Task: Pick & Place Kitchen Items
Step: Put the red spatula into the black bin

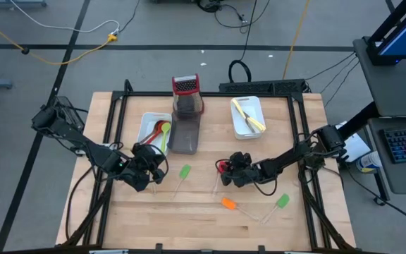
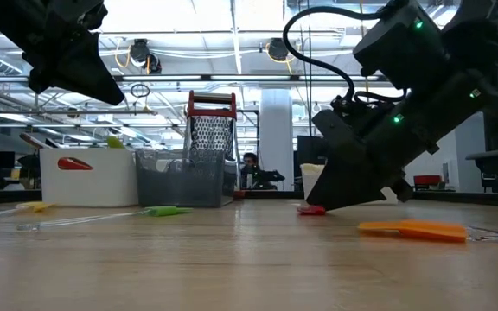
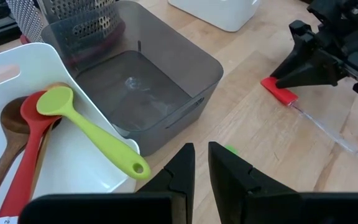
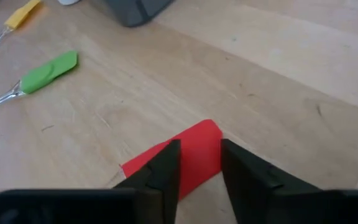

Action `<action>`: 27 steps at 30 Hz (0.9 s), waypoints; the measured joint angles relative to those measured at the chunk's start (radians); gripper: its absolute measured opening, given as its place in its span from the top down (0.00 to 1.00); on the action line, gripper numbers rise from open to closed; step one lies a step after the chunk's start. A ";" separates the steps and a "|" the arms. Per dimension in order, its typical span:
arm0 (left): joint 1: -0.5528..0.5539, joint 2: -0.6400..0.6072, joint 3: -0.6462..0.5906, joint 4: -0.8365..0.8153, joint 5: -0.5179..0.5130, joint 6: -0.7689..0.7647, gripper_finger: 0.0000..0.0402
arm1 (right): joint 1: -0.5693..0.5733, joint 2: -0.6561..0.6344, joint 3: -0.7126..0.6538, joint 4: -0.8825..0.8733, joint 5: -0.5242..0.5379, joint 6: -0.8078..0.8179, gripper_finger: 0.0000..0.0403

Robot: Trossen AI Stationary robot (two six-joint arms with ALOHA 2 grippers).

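A red spatula (image 4: 191,152) with a clear handle lies flat on the table near its middle; it also shows in the high view (image 1: 221,167) and the left wrist view (image 3: 278,92). My right gripper (image 4: 201,155) is open and slants down over the spatula's red blade, its tips low at the table (image 2: 318,206). My left gripper (image 3: 202,155) is slightly open and empty, raised above the table near a white tray (image 1: 149,121). In that tray lie a green spoon (image 3: 86,124), a red spoon (image 3: 33,118) and a wooden spoon (image 3: 8,121). My right gripper stands with one finger (image 4: 166,165) toward each side of the red spatula's blade (image 4: 197,140), coming from the table's right and slanting down. The blade lies flat on the table. Whether the fingertips touch it, I cannot tell.
An empty grey tray (image 1: 187,137) stands beside the white one, with a red-topped grater (image 1: 186,94) behind it. A second white tray (image 1: 247,127) holds yellow utensils. A green spatula (image 1: 184,173), a yellow one (image 4: 22,14), an orange one (image 1: 228,204) and another green one (image 1: 282,201) lie on the table.
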 joint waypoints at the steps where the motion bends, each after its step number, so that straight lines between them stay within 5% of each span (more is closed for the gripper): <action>1: 0.000 0.000 0.000 0.000 0.000 0.000 0.88 | 0.001 0.000 0.000 0.001 0.003 -0.002 0.79; 8: 0.000 0.000 0.000 0.000 0.000 -0.004 0.88 | 0.002 0.002 -0.002 0.016 0.001 -0.083 0.98; 15: 0.000 0.000 0.000 0.000 0.000 0.000 0.88 | 0.003 0.004 -0.003 0.067 0.003 -0.157 0.99; 27: 0.000 0.000 0.000 0.000 0.000 0.027 0.88 | -0.005 0.004 -0.003 0.697 -0.003 -0.657 1.00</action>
